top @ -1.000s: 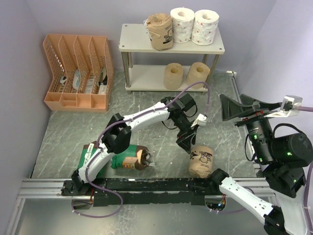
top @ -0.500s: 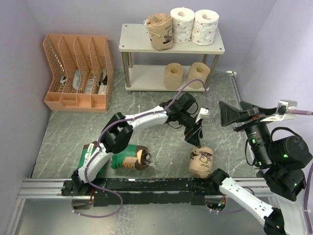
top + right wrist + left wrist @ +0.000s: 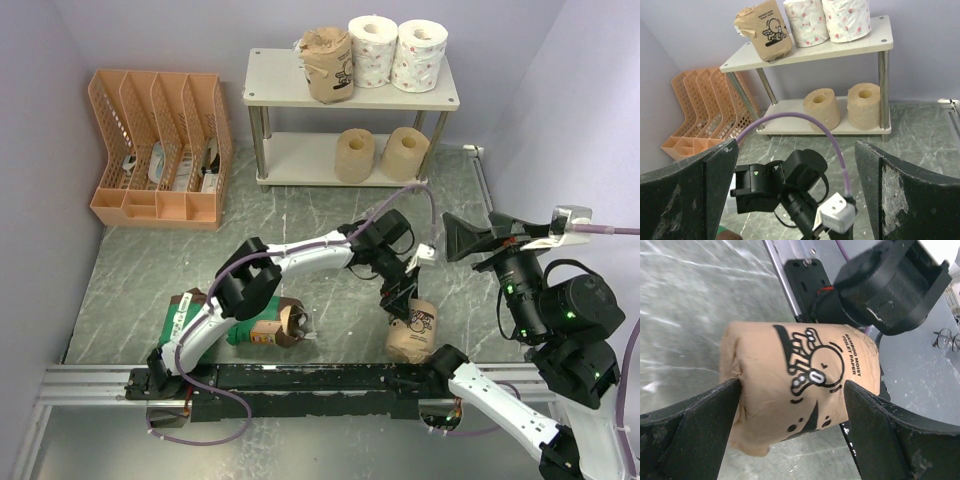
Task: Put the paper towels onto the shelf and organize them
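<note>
While L fingers (image 3: pixel 690 435) straddle the brown-wrapped roll (image 3: pixel 795 385), spread, not pinching, its long axis runs approx. finger to finger; R arm (image 3: pixel 570 310) sits farther off.

The top camera looks steeply down from above the near edge over the whole table (image 3: pixel 150 262) to the shelf (image 3: pixel 275 80). The left wrist camera sits close above a brown roll (image 3: pixel 765 370), shared with the top view. The right wrist one faces the shelf from well back.
</note>
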Motion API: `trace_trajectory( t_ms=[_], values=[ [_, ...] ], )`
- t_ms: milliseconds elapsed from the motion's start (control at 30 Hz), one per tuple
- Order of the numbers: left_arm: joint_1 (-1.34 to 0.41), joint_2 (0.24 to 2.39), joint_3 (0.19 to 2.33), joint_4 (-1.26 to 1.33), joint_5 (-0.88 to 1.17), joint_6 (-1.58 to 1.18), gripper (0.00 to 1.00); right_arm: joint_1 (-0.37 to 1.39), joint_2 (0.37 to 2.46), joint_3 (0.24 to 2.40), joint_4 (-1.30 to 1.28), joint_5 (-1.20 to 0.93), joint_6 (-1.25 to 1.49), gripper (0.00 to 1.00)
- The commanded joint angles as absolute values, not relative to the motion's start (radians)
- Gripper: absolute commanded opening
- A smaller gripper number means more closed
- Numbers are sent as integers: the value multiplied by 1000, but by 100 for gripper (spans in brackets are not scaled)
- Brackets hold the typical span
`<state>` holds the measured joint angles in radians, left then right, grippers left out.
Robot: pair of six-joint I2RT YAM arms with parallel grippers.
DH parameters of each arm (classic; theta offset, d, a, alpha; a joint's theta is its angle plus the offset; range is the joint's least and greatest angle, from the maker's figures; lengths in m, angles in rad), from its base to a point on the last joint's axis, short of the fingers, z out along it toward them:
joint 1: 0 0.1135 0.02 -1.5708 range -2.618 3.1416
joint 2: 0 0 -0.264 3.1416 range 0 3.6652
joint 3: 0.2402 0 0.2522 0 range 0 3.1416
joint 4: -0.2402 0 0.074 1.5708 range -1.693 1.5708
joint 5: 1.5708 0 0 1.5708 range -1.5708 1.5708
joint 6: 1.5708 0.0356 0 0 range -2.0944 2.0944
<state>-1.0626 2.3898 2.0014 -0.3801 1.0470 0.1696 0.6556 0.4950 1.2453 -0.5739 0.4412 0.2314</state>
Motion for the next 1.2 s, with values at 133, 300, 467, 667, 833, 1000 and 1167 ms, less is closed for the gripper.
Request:
trace_trajectory(
  t_ms=[133, 300, 467, 667, 833, 1000, 1167],
  values=[
    [-1101, 2395, 1964, -439, 1034, 252, 95, 652, 470, 1228, -584, 455, 197, 100],
    [-1101, 2398, 1989, -456, 1008, 253, 96, 653, 453, 1215, -581, 465, 193, 100],
    [-1107, 2398, 2030, -501, 944, 269, 72, 654, 447, 1210, -576, 472, 190, 100],
    [-1109, 2386, 2148, -640, 829, 352, 7, 654, 440, 1215, -555, 467, 188, 100],
    [-1111, 2274, 2083, -681, 763, 419, 7, 654, 447, 1211, -544, 467, 177, 100],
    [-1111, 2158, 2049, -791, 701, 520, 7, 654, 466, 1202, -519, 464, 158, 100],
    [-1109, 2029, 2019, -837, 450, 566, 7, 655, 483, 1197, -488, 459, 132, 100]
  ],
)
